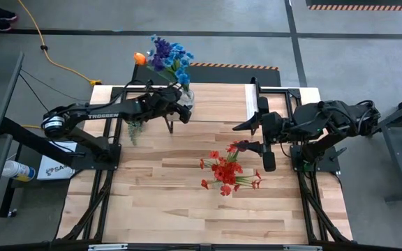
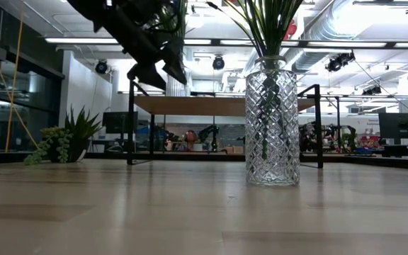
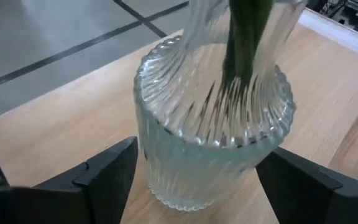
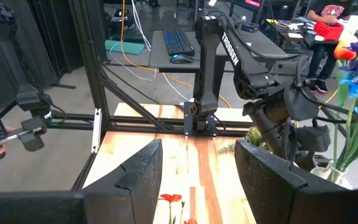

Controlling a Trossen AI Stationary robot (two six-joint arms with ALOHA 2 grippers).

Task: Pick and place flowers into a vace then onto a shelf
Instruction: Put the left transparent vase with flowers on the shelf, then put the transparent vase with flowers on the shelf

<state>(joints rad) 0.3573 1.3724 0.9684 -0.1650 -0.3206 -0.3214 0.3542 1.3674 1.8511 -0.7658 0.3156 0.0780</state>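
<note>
Left pincer (image 1: 180, 111) open astride vase (image 1: 186, 98); table's far edge near.

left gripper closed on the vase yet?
No: the left gripper is open, fingers either side of the glass vase with gaps showing.

The left gripper (image 3: 194, 180) straddles the glass vase (image 3: 210, 143), a finger on either side with narrow gaps. Blue and purple flowers (image 1: 168, 56) crowd the space above its mouth. The shelf (image 2: 218, 105) seems to stand just beneath. Mid-table, red flowers (image 1: 227, 171) stand in another vase beside the right gripper (image 1: 251, 137); the near planks lie bare.
</note>
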